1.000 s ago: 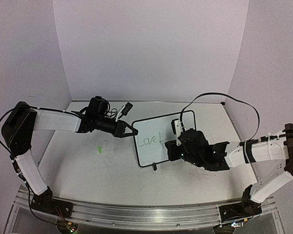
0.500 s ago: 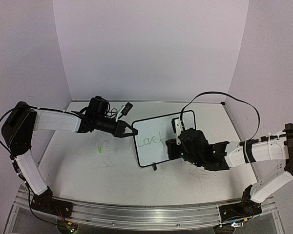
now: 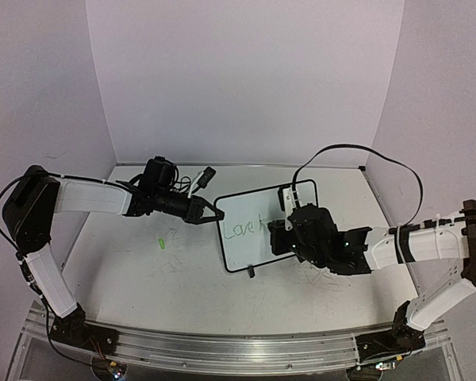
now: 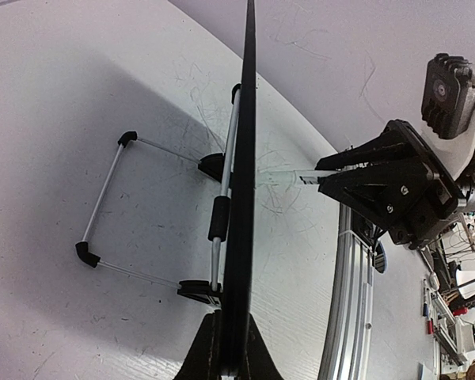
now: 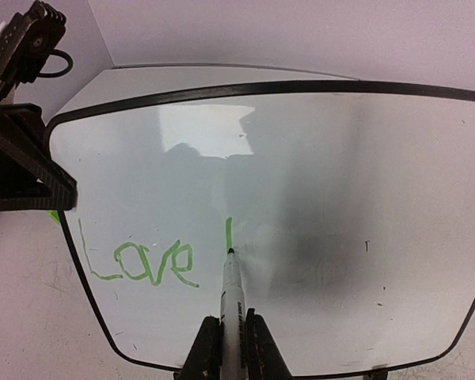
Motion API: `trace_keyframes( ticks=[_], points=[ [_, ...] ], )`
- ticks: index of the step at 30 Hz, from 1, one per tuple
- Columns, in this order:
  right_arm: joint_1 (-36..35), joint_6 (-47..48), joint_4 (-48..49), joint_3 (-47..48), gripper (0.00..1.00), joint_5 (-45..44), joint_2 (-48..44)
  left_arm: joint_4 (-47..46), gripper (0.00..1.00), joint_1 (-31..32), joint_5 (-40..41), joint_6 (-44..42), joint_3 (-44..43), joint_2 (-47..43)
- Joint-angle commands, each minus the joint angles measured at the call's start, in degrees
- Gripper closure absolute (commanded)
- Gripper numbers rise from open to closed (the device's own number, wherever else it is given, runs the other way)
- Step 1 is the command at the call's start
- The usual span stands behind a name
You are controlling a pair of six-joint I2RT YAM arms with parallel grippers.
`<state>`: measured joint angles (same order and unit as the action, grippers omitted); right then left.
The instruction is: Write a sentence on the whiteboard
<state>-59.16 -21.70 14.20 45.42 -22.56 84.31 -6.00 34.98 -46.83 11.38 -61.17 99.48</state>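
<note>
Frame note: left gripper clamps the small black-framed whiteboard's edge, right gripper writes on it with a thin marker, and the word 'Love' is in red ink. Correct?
Only the colour is wrong: the right wrist view shows 'Love' in green ink on the black-framed whiteboard. The left gripper does clamp its edge, and the right gripper does write with the thin marker.
</note>
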Motion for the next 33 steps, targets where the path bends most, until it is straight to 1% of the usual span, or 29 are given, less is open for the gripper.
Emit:
trace_keyframes(
  ticks=[1, 11, 33],
  points=[
    [0.1, 0.3, 1.9, 2.2, 1.0, -2.6, 0.5, 2.0, 1.0, 0.2, -1.3, -0.1, -2.0, -1.5],
    [0.1, -1.8, -0.4, 1.6, 1.0, -4.2, -0.2, 2.0, 1.0, 0.2, -1.4, 0.0, -1.9, -1.5],
    [0.0, -5.0, -1.4, -2.0, 1.0, -1.3, -1.3, 2.0, 1.0, 0.2, -1.3, 0.0, -1.9, -1.6]
  ],
)
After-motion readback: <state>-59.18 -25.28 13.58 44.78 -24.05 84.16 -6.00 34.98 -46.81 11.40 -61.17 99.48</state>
